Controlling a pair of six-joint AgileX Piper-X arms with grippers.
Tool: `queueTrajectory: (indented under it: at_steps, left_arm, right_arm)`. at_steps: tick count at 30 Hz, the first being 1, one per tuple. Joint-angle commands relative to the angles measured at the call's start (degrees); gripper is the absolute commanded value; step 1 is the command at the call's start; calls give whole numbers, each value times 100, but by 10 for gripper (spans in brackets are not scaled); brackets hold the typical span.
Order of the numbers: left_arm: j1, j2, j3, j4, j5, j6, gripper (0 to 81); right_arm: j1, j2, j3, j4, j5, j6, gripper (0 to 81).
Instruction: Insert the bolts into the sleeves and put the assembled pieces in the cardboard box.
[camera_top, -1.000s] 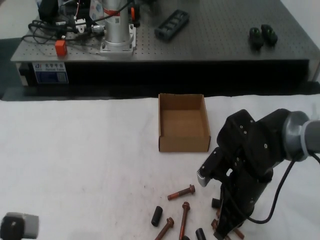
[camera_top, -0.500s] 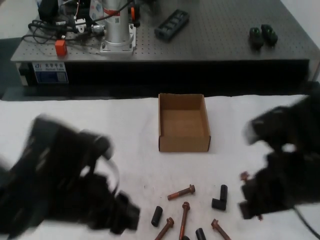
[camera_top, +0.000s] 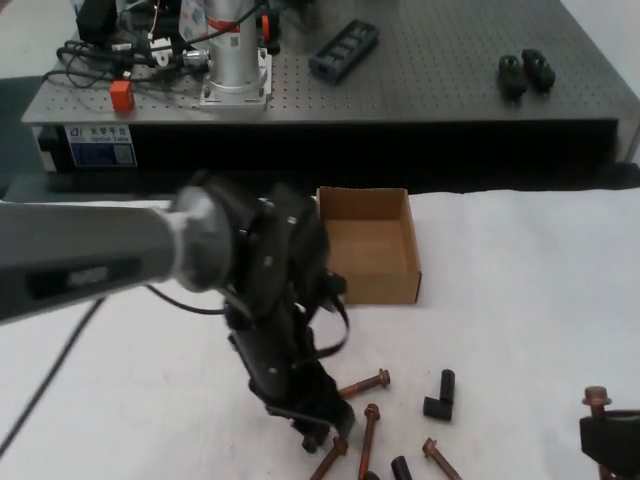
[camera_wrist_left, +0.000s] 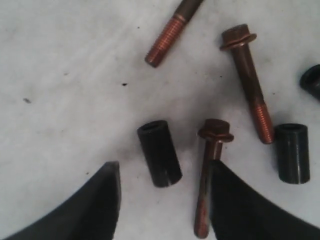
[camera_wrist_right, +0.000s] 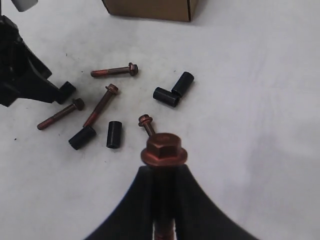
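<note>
Left pincer (camera_wrist_left: 162, 172) has swung in over a sleeve (camera_wrist_left: 160, 152), jaws apart; right pincer (camera_wrist_right: 165, 175) (clamped on a bolt (camera_wrist_right: 166, 149)) has retreated to the worktop's (camera_top: 520, 280) near-right corner.

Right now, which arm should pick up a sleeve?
Left. Its open gripper hangs right over a sleeve, while the right gripper is shut on a bolt.

Lay loose on the white worktop (camera_wrist_right: 250, 75): coppery bolts (camera_wrist_right: 114, 71), short black sleeves (camera_wrist_right: 114, 134). Sat open-topped just beyond: brown box (camera_top: 368, 287). Stood head-up, pinched in right claw (camera_wrist_right: 165, 172): one bolt (camera_wrist_right: 166, 149).
</note>
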Motion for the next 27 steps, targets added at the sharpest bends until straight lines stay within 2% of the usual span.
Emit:
queueTrajectory:
  at_steps: [1, 6, 8, 11, 16, 21, 24, 27]
  left_arm:
    - [-9, -18, -77, 29, -139, 73, 378]
    - [-44, 231, -75, 18, -296, 73, 375]
    - [-44, 307, -75, 0, -296, 73, 349]
    - [-44, 394, -87, 2, -296, 73, 246]
    - [-44, 400, -107, -51, -296, 136, 6]
    - [-44, -34, -151, -123, -181, -190, 6]
    - [-44, -806, 189, -550, 470, -361, 6]
    - [-105, -1789, 974, -1514, 1220, -593, 6]
  right_arm:
    - [-30, -41, -8, 28, 37, 22, 20]
    - [-30, -41, -8, 28, 37, 22, 20]
    - [-30, -41, -8, 28, 37, 22, 20]
    - [-30, -41, -8, 40, 37, 22, 20]
    - [-30, -41, -8, 29, 37, 22, 20]
    - [-30, -41, -8, -218, -397, 22, 20]
    - [-30, -10, 56, -894, -1116, 67, 20]
    - [-30, 37, 320, -2306, -1790, 655, 20]
